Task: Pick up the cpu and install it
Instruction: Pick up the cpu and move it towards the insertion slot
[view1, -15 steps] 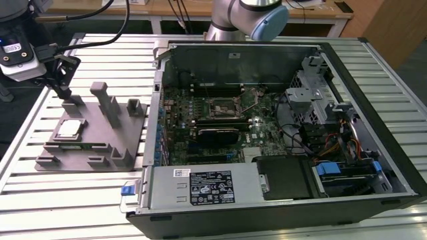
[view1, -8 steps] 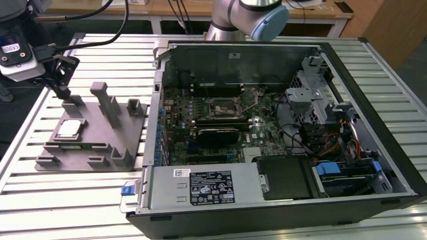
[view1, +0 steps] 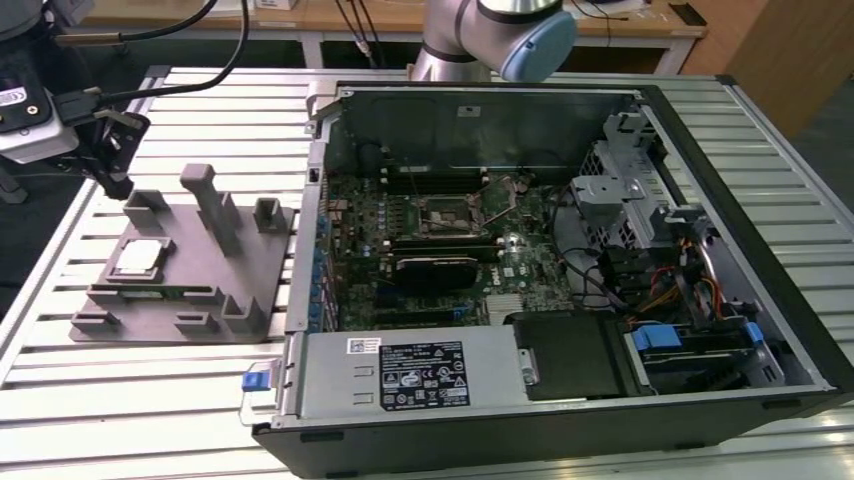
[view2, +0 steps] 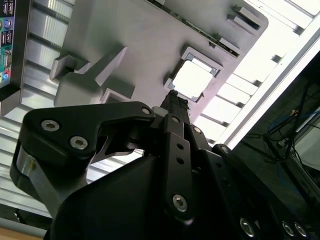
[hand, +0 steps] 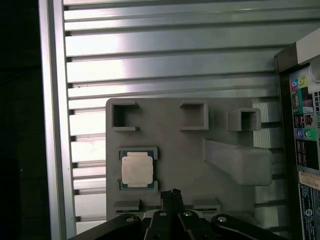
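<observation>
My arm (view1: 514, 35) reaches from behind the open computer case (view1: 747, 330) toward the exterior view's left. The wrist is turned so my claw (view1: 118, 185) points down over the grey fixture plate (view1: 174, 300) on the slatted worktop (view1: 134, 400). In the first wrist view its fingertips (hand: 169, 196) are pressed together on nothing, hanging above the plate just beside the cpu (hand: 137, 169). The cpu lies flat and untouched, silver top up, in its square nest, well apart from the motherboard socket (view1: 445, 212). Labels noted: a black-and-white sticker (view1: 424, 375) on the case's power supply.
</observation>
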